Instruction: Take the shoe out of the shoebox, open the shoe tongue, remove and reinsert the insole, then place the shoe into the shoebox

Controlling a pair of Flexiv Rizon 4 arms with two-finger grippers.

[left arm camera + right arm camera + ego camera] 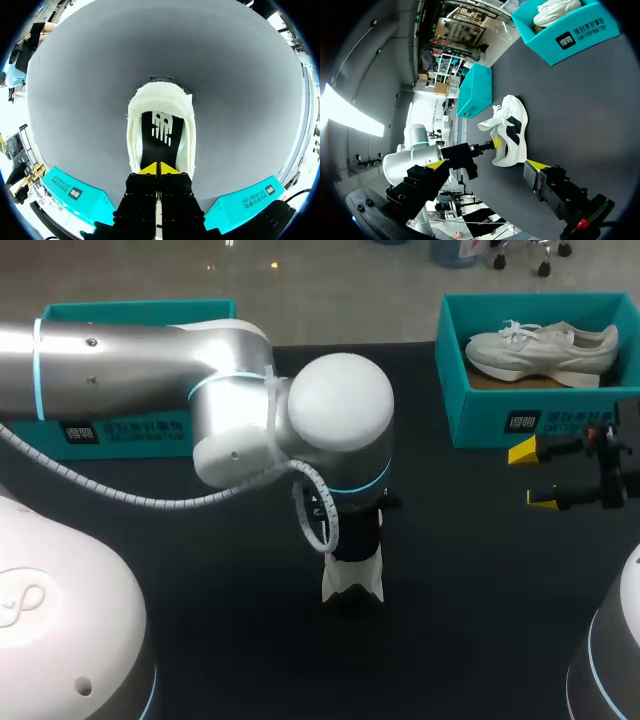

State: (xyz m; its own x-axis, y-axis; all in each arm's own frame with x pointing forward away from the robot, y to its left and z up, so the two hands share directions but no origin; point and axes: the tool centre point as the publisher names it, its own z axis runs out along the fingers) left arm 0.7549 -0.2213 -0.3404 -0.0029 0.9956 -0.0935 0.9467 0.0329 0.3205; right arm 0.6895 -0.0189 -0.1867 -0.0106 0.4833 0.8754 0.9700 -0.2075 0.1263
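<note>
My left arm [120,360] reaches to table centre, left gripper [159,169] pointing down, clenched at the heel of the shoe [160,102]. My right gripper [535,475] hovers released beside the right shoebox [480,420].

The bench [470,590] has a dark, nearly black surface, plain and matte, without any pattern or marks on it. In the head view the far edge of the bench runs straight across. In the left wrist view the same surface looks a lighter grey under soft, even light. In the right wrist view it is dark grey and smooth.
</note>
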